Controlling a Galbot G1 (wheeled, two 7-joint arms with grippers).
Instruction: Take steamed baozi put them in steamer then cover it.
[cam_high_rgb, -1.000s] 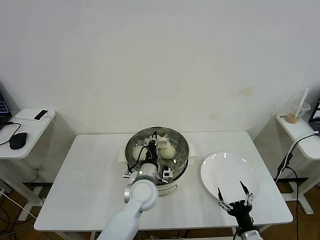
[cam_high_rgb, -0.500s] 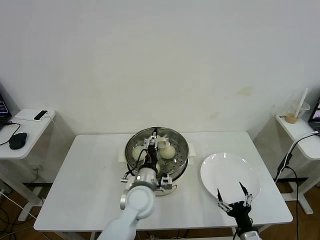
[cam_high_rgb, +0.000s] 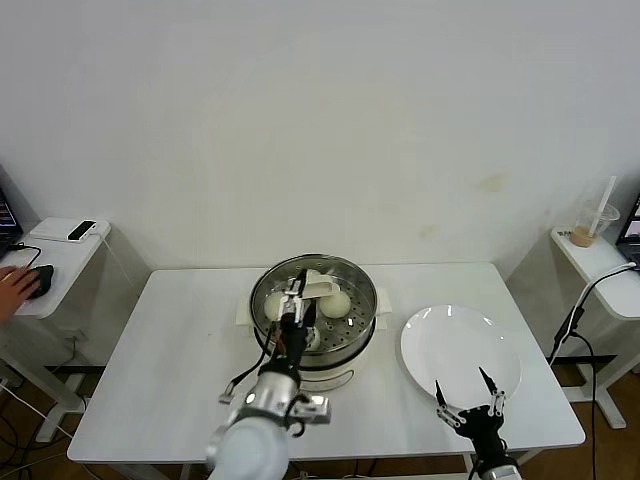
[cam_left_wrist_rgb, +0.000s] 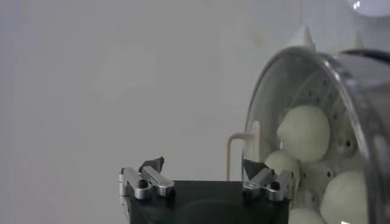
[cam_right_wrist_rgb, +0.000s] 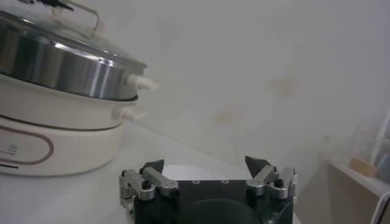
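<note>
The steamer (cam_high_rgb: 362, 322) stands mid-table on its cream base. The glass cover (cam_left_wrist_rgb: 286, 85) lies on it, its cream bar handle (cam_high_rgb: 321, 287) on top. Through the glass I see steamed baozi (cam_high_rgb: 272, 304) (cam_left_wrist_rgb: 303, 133). My left gripper (cam_high_rgb: 296, 312) (cam_left_wrist_rgb: 203, 165) hangs open over the near side of the cover, just short of the handle (cam_left_wrist_rgb: 233, 152), and holds nothing. My right gripper (cam_high_rgb: 461, 381) (cam_right_wrist_rgb: 205, 163) waits open and empty over the near edge of the white plate (cam_high_rgb: 455, 335). In the right wrist view the steamer (cam_right_wrist_rgb: 61, 64) is off to one side.
The white plate is bare. Side desks stand at both sides: the left one holds a mouse (cam_high_rgb: 36, 279) with a person's hand (cam_high_rgb: 12, 285) on it, the right one a drink cup (cam_high_rgb: 596, 225). A cable (cam_high_rgb: 575, 320) hangs near the table's right end.
My left gripper has opened, let go of the cover's handle and drawn back toward me. A hand has come onto the mouse at the left. The right arm has barely moved.
</note>
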